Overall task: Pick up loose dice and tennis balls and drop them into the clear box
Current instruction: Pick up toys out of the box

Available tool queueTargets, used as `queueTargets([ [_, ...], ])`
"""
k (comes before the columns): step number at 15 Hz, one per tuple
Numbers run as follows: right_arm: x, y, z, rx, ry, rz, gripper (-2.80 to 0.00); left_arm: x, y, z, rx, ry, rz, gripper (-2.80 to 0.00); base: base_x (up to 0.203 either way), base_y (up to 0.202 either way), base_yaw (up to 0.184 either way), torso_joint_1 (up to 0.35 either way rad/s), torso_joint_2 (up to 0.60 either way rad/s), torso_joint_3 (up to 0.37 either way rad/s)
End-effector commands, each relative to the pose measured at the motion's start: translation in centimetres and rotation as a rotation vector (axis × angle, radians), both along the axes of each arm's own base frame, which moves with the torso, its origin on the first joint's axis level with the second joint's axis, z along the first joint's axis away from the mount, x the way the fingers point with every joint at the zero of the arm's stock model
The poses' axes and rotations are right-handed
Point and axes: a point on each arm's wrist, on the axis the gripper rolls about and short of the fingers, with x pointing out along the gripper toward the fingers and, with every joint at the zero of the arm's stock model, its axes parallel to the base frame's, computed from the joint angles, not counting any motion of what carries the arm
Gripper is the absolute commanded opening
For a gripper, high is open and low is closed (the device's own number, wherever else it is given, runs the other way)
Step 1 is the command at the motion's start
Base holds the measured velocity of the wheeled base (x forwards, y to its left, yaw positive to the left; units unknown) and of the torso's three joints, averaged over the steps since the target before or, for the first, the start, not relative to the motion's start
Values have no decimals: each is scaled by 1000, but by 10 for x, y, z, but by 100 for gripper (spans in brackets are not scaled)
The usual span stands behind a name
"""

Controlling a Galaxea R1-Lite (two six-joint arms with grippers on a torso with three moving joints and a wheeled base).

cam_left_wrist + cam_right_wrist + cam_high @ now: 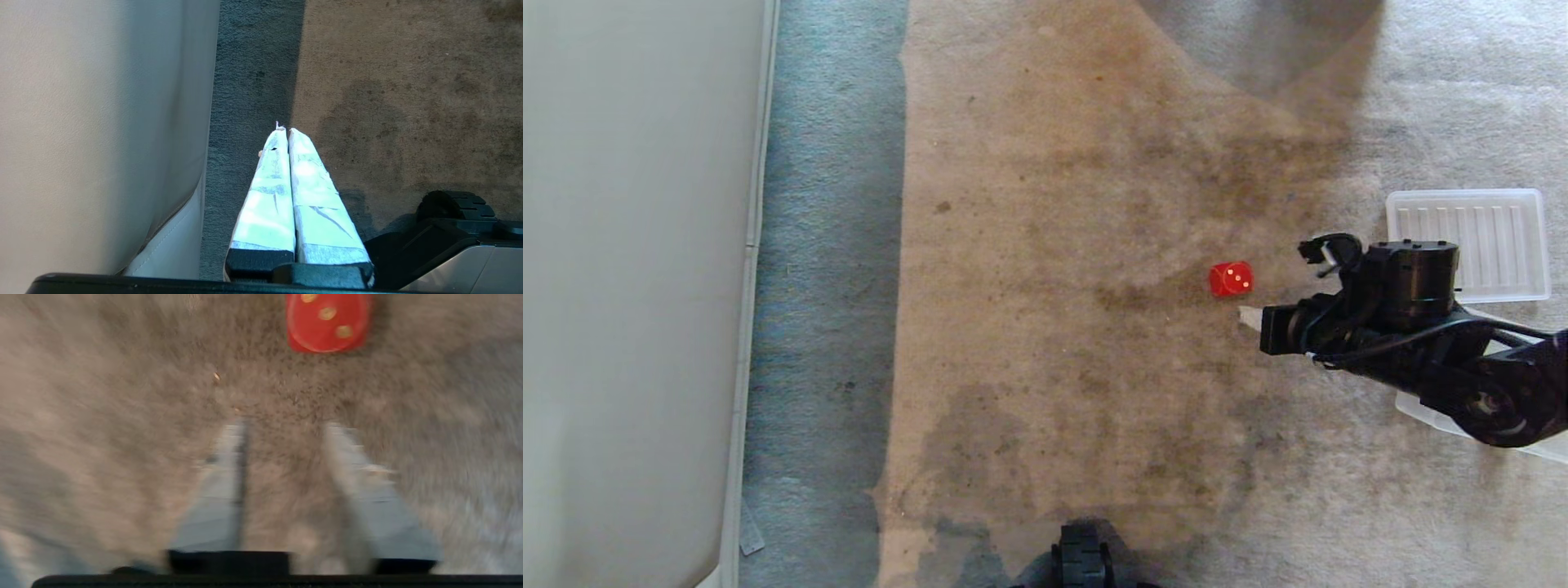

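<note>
Now right gripper point(282, 428) hovers w/ fingers apart, nothing held, just short of rounded red die point(1231, 278) on stained beige carpet point(1054, 245); left gripper point(284, 130) closed, empty, parked.

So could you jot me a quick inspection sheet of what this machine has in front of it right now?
Surface: stained beige carpet, with a blue-grey strip on the robot's left.
Job's things: one red die loose on the carpet, three pips up; clear box mostly hidden under the right arm. No tennis balls seen.
Clutter: ribbed translucent lid lying flat beyond the right arm.
Grippers: right gripper just short of the die, jaws apart, nothing held; left gripper parked beside the white upholstery, jaws together, empty.
Cables: black cable looped along the right arm.
Surroundings: white upholstered furniture on the robot's left.
</note>
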Motion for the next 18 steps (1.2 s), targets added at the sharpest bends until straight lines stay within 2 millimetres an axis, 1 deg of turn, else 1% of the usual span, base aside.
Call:
queueTargets([
  [1, 12, 4, -17, -99, 14, 33, 0, 0, 0, 0, 0, 1, 0, -280, 0, 0, 0, 0, 0, 0],
  [5, 13, 1, -15, -194, -20, 61, 0, 0, 0, 0, -1, -1, 0, -280, 0, 0, 0, 0, 0, 0],
  [7, 18, -1, -15, -240, -54, 62, 0, 0, 0, 0, 0, 0, 0, -280, 0, 0, 0, 0, 0, 0],
  [10, 39, -2, -27, -254, -134, 45, 0, 0, 0, -1, 0, 2, 0, -280, 0, 0, 0, 0, 0, 0],
  [11, 45, -3, -27, -253, -170, 36, 0, 0, 0, 0, -1, 1, 0, -280, 0, 0, 0, 0, 0, 0],
  [13, 51, -4, -27, -254, -189, 27, 0, 0, 0, 0, 0, 1, 0, -280, 0, 0, 0, 0, 0, 0],
  [15, 72, -6, -33, -258, -234, 9, 0, 0, 0, -1, 0, 2, 0, -280, 0, 0, 0, 0, 0, 0],
  [17, 81, -6, -38, -268, -267, 1, 0, 0, 0, 0, -1, 2, 0, -280, 0, 0, 0, 0, 0, 0],
  [18, 87, -5, -45, -268, -269, 1, 0, 0, 0, 0, -1, 1, 0, -280, 0, 0, 0, 0, 0, 0],
])
